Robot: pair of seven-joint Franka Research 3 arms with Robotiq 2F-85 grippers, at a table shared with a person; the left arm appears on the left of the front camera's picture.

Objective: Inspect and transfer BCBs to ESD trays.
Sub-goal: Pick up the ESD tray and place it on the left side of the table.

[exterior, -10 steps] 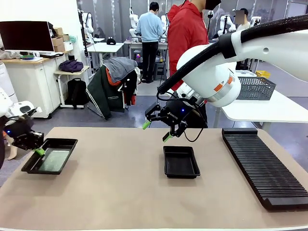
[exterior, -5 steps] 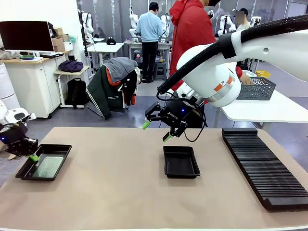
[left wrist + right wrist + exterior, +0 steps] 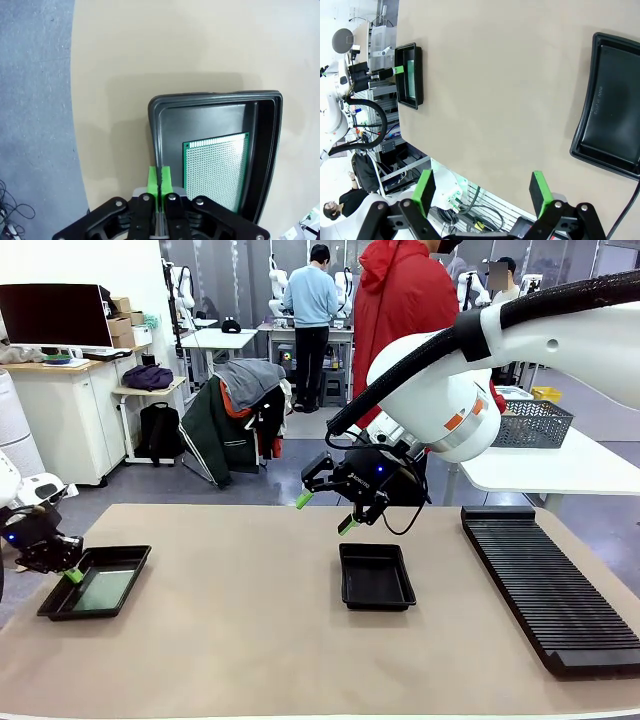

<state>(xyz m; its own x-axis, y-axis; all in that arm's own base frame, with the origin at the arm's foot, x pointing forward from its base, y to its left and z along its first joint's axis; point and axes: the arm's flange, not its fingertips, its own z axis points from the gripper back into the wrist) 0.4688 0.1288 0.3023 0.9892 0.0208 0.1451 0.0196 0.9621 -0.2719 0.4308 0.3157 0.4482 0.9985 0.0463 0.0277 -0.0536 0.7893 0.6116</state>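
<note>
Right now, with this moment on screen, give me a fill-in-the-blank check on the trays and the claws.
The left claw is ____ on the rim of the left tray.
A BCB lies ____ that tray.
The right claw, up in the air, stands ____.
The centre tray holds ____ board.
Missing words: shut; inside; open; no.

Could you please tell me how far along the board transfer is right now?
Done: one BCB lies in the left tray. In hand: the left pincer is shut on that tray's rim. Left: the middle tray is empty, with the open right pincer hovering near it.
</note>
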